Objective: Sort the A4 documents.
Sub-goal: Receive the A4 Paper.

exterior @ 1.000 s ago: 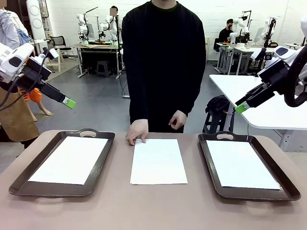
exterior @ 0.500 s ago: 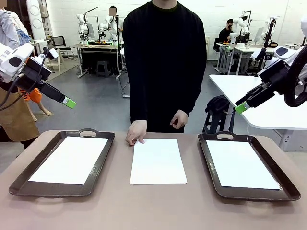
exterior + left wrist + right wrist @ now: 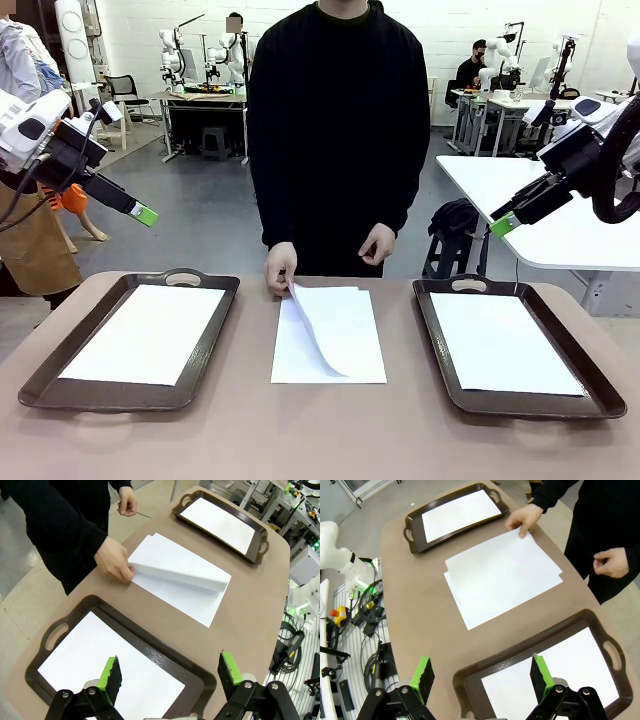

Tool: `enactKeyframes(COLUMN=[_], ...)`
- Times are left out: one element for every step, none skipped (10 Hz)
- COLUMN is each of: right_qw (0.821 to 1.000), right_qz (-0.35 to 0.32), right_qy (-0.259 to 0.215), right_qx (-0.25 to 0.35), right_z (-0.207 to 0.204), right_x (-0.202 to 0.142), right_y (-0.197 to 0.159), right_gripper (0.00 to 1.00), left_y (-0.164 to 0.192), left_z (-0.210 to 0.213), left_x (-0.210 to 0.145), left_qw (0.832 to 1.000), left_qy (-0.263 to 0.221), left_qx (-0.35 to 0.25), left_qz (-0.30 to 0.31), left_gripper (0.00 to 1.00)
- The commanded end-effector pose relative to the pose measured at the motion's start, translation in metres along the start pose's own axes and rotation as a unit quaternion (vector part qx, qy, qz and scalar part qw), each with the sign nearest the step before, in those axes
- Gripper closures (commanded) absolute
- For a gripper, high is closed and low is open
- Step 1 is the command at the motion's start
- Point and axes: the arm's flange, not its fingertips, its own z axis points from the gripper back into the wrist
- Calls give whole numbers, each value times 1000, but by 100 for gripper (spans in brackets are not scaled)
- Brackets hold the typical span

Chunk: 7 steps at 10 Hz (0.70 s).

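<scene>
Left gripper [image 3: 146, 214] and right gripper [image 3: 503, 225] wide open, empty, raised about equally far from central A4 documents [image 3: 296, 362], long axis toward person's hand [image 3: 280, 268] lifting top sheet [image 3: 338, 335].

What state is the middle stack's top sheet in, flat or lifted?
Lifted: the person's hand curls the top sheet up by its far corner, off the stack.

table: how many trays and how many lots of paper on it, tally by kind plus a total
trays: 2 (left tray, right tray)
lots of paper: 3 (sheet in the left tray, sheet in the right tray, middle stack on the bare table; number of sheets in the stack cannot be told)
total: 5
</scene>
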Motion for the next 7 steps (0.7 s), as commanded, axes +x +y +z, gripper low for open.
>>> enactKeyframes(right_qw=[1000, 1000, 1000, 1000, 1000, 1000, 1000], right_qz=[1, 1, 1, 1, 1, 1, 1], right_qy=[1, 1, 1, 1, 1, 1, 1], right_qx=[2, 2, 2, 2, 2, 2, 2], right_z=[-1, -1, -1, -1, -1, -1, -1], right_x=[0, 0, 0, 0, 0, 0, 0], right_y=[0, 0, 0, 0, 0, 0, 0], right_gripper=[0, 0, 0, 0, 0, 0, 0], left_y=[-1, -1, -1, -1, -1, -1, -1], left_z=[0, 0, 0, 0, 0, 0, 0], left_x=[0, 0, 0, 0, 0, 0, 0], left_qw=[1000, 1000, 1000, 1000, 1000, 1000, 1000], left_qy=[3, 3, 3, 3, 3, 3, 3], left_qx=[1, 1, 1, 1, 1, 1, 1], left_qz=[-3, -3, -3, -3, -3, -3, -3], left_gripper=[0, 0, 0, 0, 0, 0, 0])
